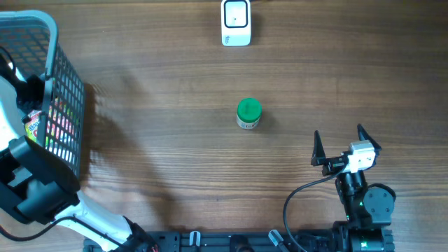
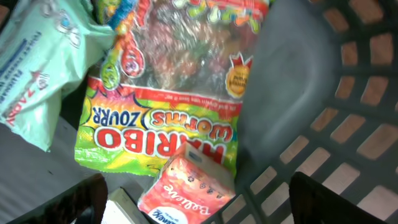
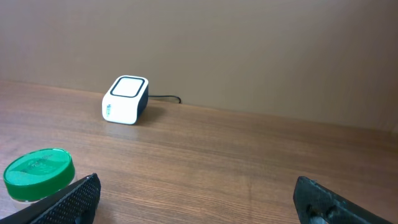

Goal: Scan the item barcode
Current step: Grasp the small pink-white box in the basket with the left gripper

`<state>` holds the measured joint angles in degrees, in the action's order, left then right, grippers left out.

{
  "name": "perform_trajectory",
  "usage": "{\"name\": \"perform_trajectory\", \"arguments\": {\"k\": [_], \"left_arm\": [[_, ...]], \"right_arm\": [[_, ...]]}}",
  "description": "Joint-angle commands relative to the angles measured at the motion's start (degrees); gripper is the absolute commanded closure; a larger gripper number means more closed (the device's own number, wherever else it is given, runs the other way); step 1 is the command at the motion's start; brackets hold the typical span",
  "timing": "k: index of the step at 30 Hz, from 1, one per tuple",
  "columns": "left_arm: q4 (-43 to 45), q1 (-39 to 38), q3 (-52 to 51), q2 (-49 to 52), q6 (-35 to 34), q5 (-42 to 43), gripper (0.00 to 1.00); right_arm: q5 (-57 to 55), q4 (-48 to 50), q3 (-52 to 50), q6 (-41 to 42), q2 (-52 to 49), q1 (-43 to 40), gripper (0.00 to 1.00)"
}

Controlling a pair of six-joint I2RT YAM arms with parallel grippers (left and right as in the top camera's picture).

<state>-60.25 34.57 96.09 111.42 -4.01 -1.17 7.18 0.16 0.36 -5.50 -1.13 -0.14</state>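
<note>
Your left claw [image 2: 199, 194] gapes empty over the Haribo worms bag [image 2: 163, 118] in the basket [image 1: 67, 78], so closing could pinch the overlapping pink packet [image 2: 186, 186] instead; your right claw [image 3: 196, 200] hangs wide open, empty.

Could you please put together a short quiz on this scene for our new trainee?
1. True or false: the green-lidded jar stands on the bare table, outside the basket.
2. Which item lies in the basket below the left gripper? A) a Haribo worms bag B) a banana C) a mug
3. Fill in: the right gripper has its jaws ____, with nothing between them.

Key: 1 true; 2 A; 3 open.
</note>
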Motion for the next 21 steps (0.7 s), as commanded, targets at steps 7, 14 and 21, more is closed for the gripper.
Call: {"name": "perform_trajectory", "arguments": {"k": [7,14,21], "left_arm": [[3.08,0.17,-7.72,-0.72,5.09,-0.15,0.21],[4.72,0.17,-10.43,-0.61,5.07,0.13,0.22],[6.05,0.17,-13.35,2.05,5.03,0.96,0.23]], "right_arm": [[-0.79,0.2,-0.07,-0.52,0.2,0.17,0.0],[-0.79,0.2,-0.07,-0.52,0.2,0.17,0.0],[-0.79,0.17,-0.07,-0.55,0.2,0.17,0.0]]}}
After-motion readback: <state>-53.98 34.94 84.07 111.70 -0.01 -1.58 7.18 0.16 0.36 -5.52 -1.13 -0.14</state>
